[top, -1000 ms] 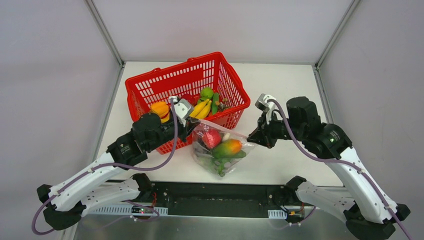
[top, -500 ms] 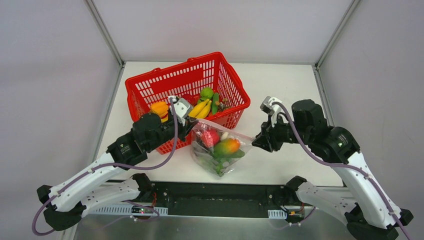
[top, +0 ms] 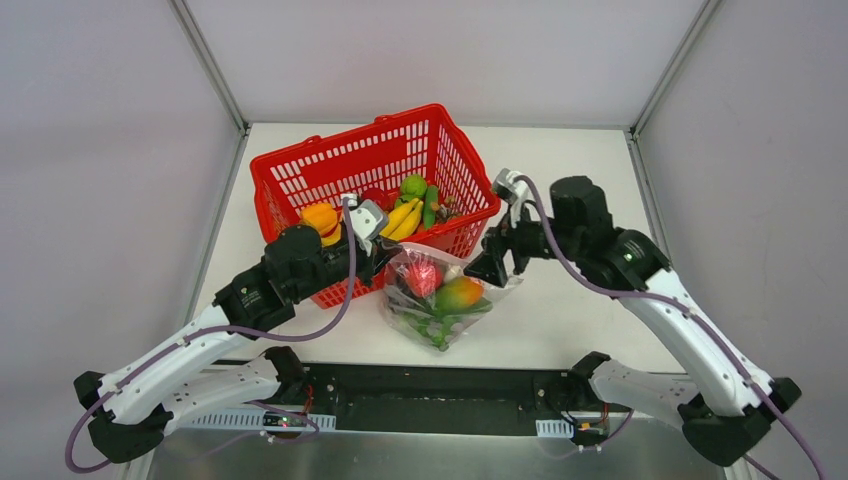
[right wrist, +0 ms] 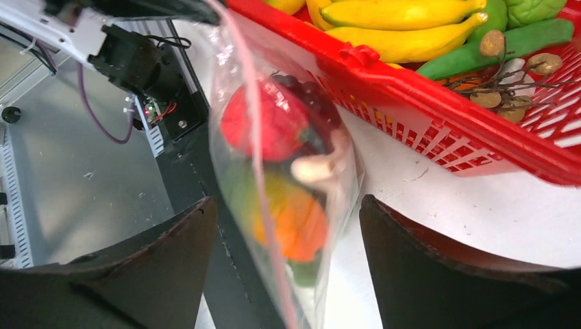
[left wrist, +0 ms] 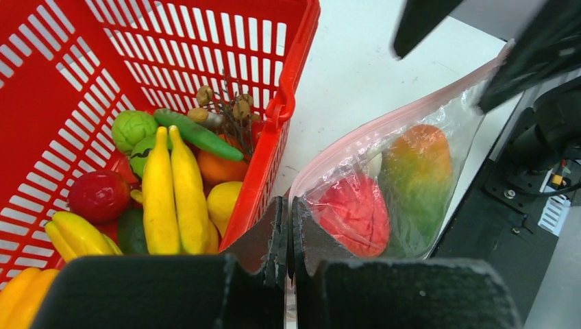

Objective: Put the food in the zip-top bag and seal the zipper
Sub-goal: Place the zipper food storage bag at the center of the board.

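The clear zip-top bag (top: 440,298) hangs in front of the basket, with a red fruit (left wrist: 353,212), an orange-green fruit (left wrist: 418,168), white garlic (right wrist: 315,168) and grapes (right wrist: 301,86) inside. Its pink zipper (left wrist: 404,116) runs along the top edge. My left gripper (top: 380,250) is shut on the bag's left corner, jaws pressed together (left wrist: 288,219). My right gripper (top: 490,264) is open at the bag's right end. In the right wrist view the bag's edge and zipper (right wrist: 250,157) stand between its spread fingers (right wrist: 288,202), untouched. More food stays in the basket: bananas (left wrist: 175,192), lettuce (left wrist: 131,129), cucumber (left wrist: 199,131).
The red mesh basket (top: 290,165) stands behind the bag, its near wall (right wrist: 445,103) close to both grippers. It also holds a red apple (left wrist: 98,195), an orange (left wrist: 216,168) and a brown twig (left wrist: 229,110). The table's front edge and a black rail (top: 430,395) lie just below the bag.
My right gripper has gone from shut to wide open and moved left, so its fingers now straddle the bag's right end. The left arm and its grip are unchanged.
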